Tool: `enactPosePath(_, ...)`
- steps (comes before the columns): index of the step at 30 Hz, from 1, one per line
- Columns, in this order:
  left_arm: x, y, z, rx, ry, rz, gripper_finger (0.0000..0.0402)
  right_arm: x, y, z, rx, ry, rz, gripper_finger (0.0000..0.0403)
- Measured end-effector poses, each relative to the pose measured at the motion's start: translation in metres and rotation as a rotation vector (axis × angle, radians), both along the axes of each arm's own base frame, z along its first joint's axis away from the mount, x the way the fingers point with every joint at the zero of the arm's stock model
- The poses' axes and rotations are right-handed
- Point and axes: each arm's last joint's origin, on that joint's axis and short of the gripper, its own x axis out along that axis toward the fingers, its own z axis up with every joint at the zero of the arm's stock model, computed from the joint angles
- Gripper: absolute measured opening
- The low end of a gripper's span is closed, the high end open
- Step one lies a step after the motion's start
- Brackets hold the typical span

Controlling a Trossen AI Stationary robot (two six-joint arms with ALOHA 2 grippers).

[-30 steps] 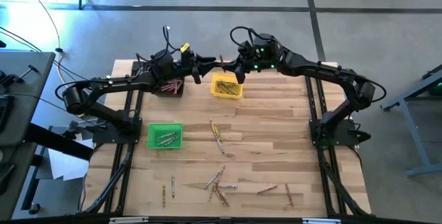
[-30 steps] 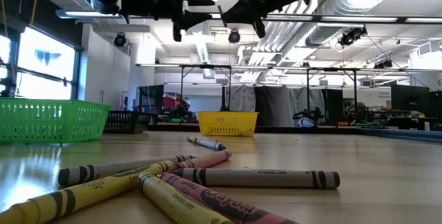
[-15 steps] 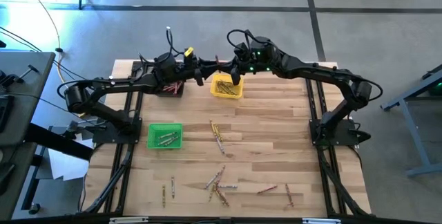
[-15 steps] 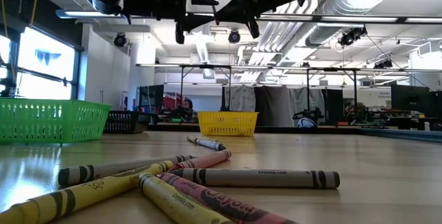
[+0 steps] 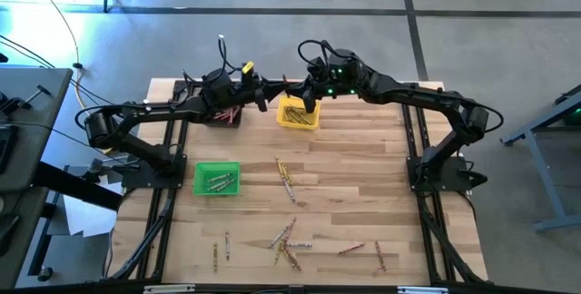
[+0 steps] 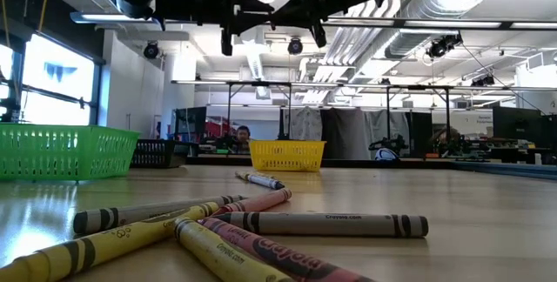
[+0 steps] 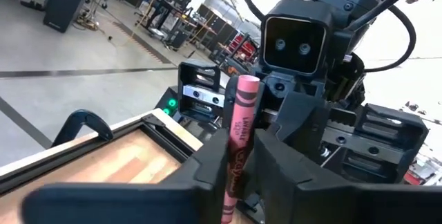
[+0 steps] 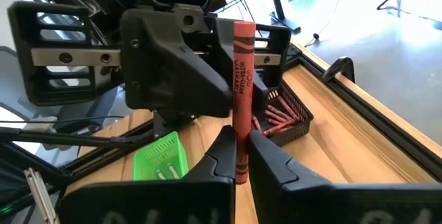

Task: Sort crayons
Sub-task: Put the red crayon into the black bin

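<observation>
The left gripper [image 7: 238,175] and right gripper [image 8: 240,156] both pinched one thin red wax crayon [image 8: 241,79] mid-handover; next, probably, the right lets go.

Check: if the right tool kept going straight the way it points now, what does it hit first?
Most likely the left tool. It faces the right tool head-on, both shut on the same red crayon above the table's far edge; no gap shows between them, though depth is unclear.

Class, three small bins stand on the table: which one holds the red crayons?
The black bin at the far edge, under the left arm. The yellow bin beside it holds yellow crayons; the green bin stands nearer.
</observation>
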Motion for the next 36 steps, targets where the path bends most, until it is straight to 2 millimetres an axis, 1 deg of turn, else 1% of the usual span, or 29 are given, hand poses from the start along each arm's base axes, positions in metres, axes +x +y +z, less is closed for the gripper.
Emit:
enactPosePath(4,0.000,0.000,0.000,-0.023,-0.005,-0.002,0.0020,0.000,0.000,0.000,0.039,-0.002,-0.012,0.0007)
enactPosePath(7,0.000,0.000,0.000,-0.024,-0.003,-0.004,0.0005,-0.001,-0.001,-0.001,0.043,0.004,-0.014,0.0016)
enactPosePath(19,0.000,0.001,0.000,-0.027,-0.002,-0.008,0.0001,-0.003,0.000,-0.005,0.087,0.057,-0.032,0.0064)
enactPosePath(23,-0.010,0.008,0.003,0.023,0.039,0.029,0.0000,-0.009,-0.003,-0.007,0.099,0.104,-0.048,0.0077)
enactPosePath(27,-0.027,0.020,0.003,0.014,0.134,0.101,0.0000,-0.021,-0.006,-0.005,0.103,0.157,-0.068,0.0087)
enactPosePath(30,-0.042,0.026,0.001,0.019,0.238,0.160,0.0000,-0.028,-0.005,-0.004,0.104,0.195,-0.070,0.0092)
enactPosePath(33,-0.060,0.028,-0.009,-0.019,0.432,0.246,0.0000,-0.035,-0.003,-0.004,0.117,0.239,-0.070,0.0094)
enactPosePath(36,-0.081,0.024,-0.023,-0.099,0.682,0.339,0.0000,-0.040,-0.001,-0.007,0.116,0.299,-0.069,0.0094)
